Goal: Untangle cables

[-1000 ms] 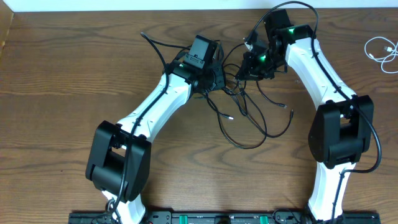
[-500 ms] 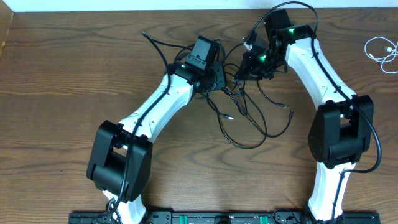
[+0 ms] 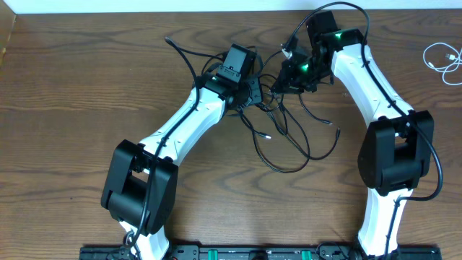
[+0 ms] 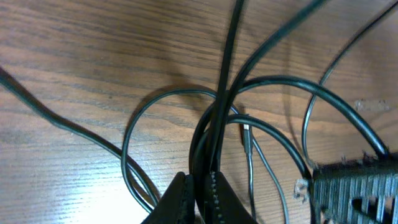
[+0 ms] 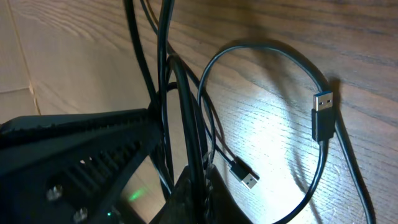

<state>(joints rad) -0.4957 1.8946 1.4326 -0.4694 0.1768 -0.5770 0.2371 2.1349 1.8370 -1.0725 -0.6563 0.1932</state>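
A tangle of thin black cables (image 3: 287,133) lies at mid-table between my two arms, with loops trailing toward the front. My left gripper (image 3: 254,92) is at the tangle's left side. In the left wrist view, the left gripper (image 4: 200,188) is shut on a black cable strand (image 4: 225,74) that runs up out of the jaws. My right gripper (image 3: 284,76) sits just to the right of it. The right wrist view shows that gripper (image 5: 203,182) shut on black cable strands (image 5: 181,93). Two plug ends (image 5: 323,116) (image 5: 246,177) rest on the wood.
A coiled white cable (image 3: 442,58) lies alone at the far right edge. The two gripper heads are close together; the right one's body (image 4: 357,186) shows in the left wrist view. Bare wooden table (image 3: 72,94) extends to the left.
My left gripper's jaws have shut onto the black cable strand. The left arm shifted slightly right. The right arm stayed still.
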